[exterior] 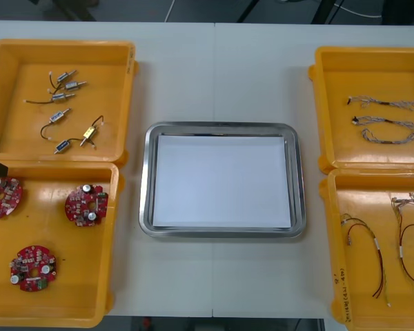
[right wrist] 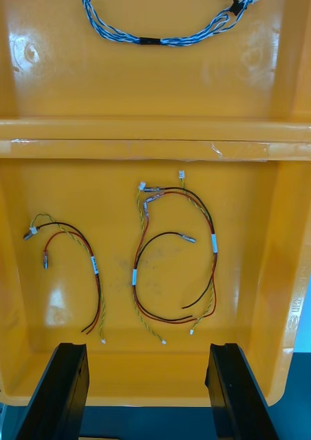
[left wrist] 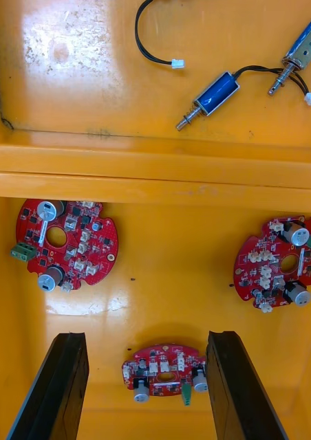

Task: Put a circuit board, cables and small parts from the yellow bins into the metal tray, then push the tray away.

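Note:
My left gripper (left wrist: 147, 337) is open above the near left yellow bin (exterior: 55, 303). A round red circuit board (left wrist: 164, 371) lies between its fingers, lower down on the bin floor. Two more boards (left wrist: 65, 244) (left wrist: 278, 265) lie beyond the fingertips. In the front view the three boards (exterior: 32, 267) (exterior: 1, 196) (exterior: 86, 205) rest in that bin. My right gripper (right wrist: 148, 347) hangs open over the near right bin (exterior: 345, 289), with red and yellow cables (right wrist: 173, 254) ahead of its fingers. The metal tray (exterior: 222, 127), white inside, holds nothing.
The far left bin (exterior: 62, 48) holds several small metal parts (exterior: 58, 116) with black leads. Twisted blue and white cables (exterior: 386, 127) lie in the far right bin (exterior: 324, 103). Bare table surrounds the tray on all sides.

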Controlling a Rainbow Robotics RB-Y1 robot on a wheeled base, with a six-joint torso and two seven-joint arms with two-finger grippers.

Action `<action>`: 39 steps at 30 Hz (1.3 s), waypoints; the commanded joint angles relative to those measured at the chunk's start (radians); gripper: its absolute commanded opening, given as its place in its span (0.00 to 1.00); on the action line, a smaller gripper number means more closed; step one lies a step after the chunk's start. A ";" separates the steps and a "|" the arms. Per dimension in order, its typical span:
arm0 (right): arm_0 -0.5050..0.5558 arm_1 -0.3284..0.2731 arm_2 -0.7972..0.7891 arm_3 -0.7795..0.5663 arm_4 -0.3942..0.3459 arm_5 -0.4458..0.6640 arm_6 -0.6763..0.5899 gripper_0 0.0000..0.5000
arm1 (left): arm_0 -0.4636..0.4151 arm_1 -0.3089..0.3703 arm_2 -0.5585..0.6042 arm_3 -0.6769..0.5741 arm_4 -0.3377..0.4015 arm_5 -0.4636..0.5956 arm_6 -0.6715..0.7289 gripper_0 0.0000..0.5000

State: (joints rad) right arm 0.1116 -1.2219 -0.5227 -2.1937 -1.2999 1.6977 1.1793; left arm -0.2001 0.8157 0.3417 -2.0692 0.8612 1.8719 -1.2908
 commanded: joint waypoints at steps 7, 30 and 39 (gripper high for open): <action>-0.021 -0.008 0.007 -0.020 -0.007 0.007 -0.032 1.00 | -0.030 0.014 -0.007 -0.009 0.001 0.007 0.096 1.00; -0.021 -0.008 0.007 -0.020 -0.007 0.007 -0.032 1.00 | -0.030 0.014 -0.007 -0.009 0.001 0.007 0.096 1.00; -0.021 -0.008 0.007 -0.020 -0.007 0.007 -0.032 1.00 | -0.030 0.014 -0.007 -0.009 0.001 0.007 0.096 1.00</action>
State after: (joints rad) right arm 0.1116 -1.2219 -0.5227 -2.1937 -1.2999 1.6977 1.1793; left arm -0.2001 0.8157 0.3417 -2.0692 0.8612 1.8719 -1.2907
